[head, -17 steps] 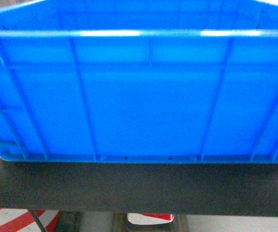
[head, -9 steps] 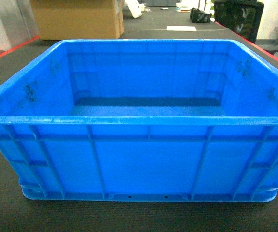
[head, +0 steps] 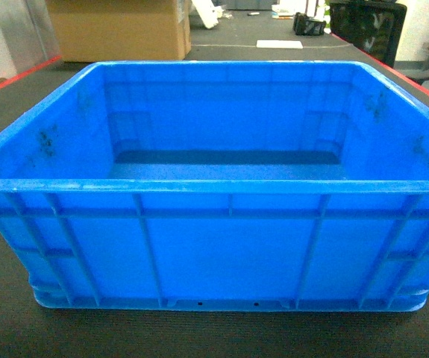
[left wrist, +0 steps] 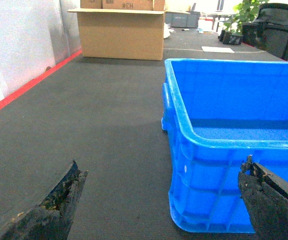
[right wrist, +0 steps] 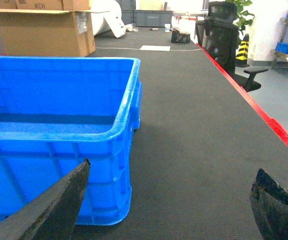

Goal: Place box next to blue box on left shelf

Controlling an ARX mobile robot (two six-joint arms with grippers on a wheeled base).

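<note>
My head view crops the bright blue ribbed plastic crate [head: 221, 246] at both sides; each wrist view shows me only one end.

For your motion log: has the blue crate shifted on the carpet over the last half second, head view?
No. The blue crate keeps its place relative to the cardboard box behind it.

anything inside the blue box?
Nothing visible: the blue box shows bare walls and a bare strip of floor at the back. The near wall hides the front part of the floor.
</note>
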